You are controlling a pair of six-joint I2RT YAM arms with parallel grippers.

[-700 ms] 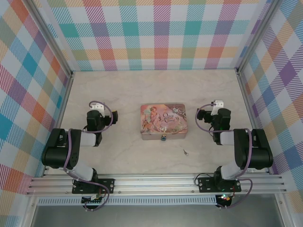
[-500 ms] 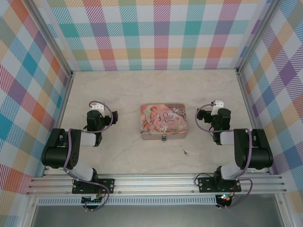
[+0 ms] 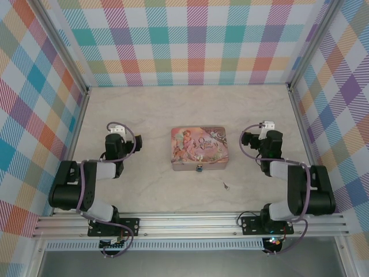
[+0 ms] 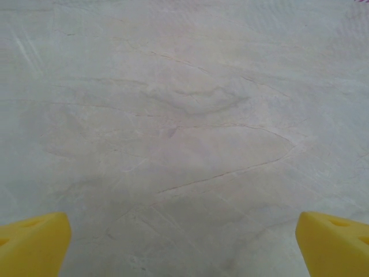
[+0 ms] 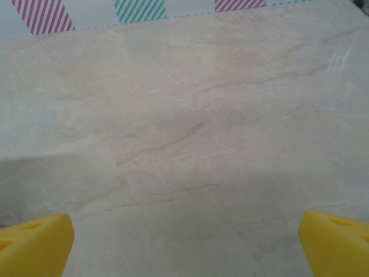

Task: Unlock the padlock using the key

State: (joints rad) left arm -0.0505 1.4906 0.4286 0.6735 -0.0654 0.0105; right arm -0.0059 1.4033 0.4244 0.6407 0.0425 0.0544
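The tiny blue padlock (image 3: 199, 168) hangs at the front edge of the pink illustrated tin (image 3: 199, 147) in the middle of the table. The thin silvery key (image 3: 226, 186) lies flat on the marble, a little to the front right of the padlock. My left gripper (image 3: 115, 143) rests well left of the tin, my right gripper (image 3: 266, 141) well right of it. Both stand open over bare marble: yellow fingertips (image 4: 31, 242) sit wide apart in the left wrist view, and yellow fingertips (image 5: 334, 239) likewise in the right wrist view, with nothing between them.
Plaid walls (image 3: 190, 40) enclose the marble table (image 3: 155, 109) on three sides. An aluminium rail (image 3: 190, 222) runs along the near edge by the arm bases.
Both arms have shifted slightly outward at their elbows. The grippers, tin, padlock and key stay where they were.
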